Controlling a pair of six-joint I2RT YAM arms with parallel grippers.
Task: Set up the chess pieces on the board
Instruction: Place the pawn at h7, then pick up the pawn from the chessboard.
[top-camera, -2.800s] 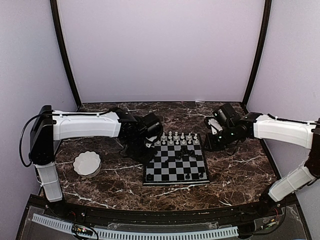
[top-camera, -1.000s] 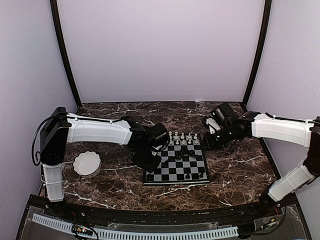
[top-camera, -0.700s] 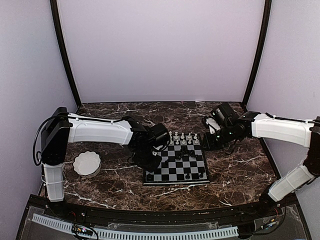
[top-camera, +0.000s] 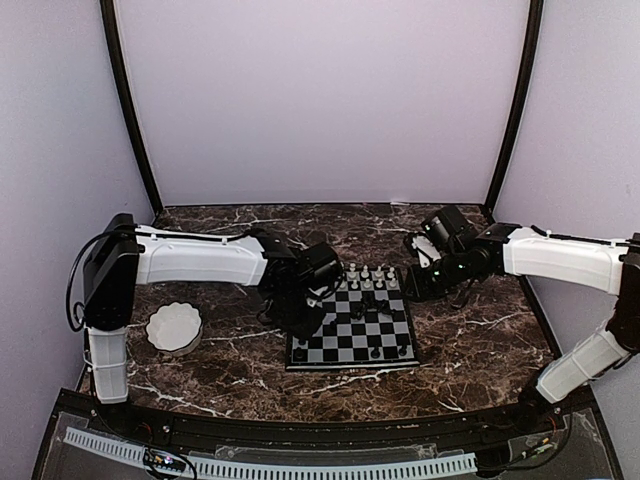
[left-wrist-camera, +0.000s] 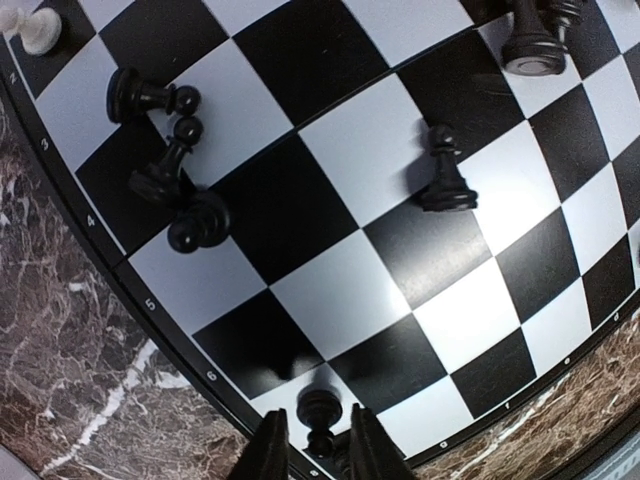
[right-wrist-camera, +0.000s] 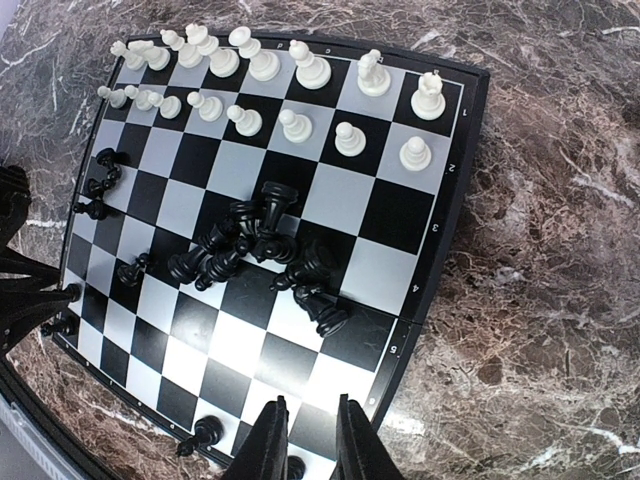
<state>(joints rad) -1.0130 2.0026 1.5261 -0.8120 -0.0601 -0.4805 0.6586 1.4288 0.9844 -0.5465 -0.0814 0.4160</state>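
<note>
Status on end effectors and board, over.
Left end effector at board edge, straddling black pawn, grip unconfirmed. Right end effector hovering, slightly open, empty. White pieces lined up; black pieces heaped mid-board.

Soft, even, bright light throughout.
Both wrist views bend the black-and-pale checked chessboard (left-wrist-camera: 330, 290) near its edges; shadows are faint.

the board (top-camera: 352, 332) lies in the middle of the dark veined bench (top-camera: 480, 340), square to the camera. white chess pieces (top-camera: 366, 278) stand in two rows along its far edge. black chess pieces (top-camera: 366, 308) bunch near the centre, with a few more along the near edge. the left gripper (top-camera: 303, 315) is low over the board's left edge and hides the squares there. the right gripper (top-camera: 420, 278) hangs just off the far right corner. how either's jaws stand cannot be told. a white scalloped bowl (top-camera: 174, 327) sits well left of the board
</note>
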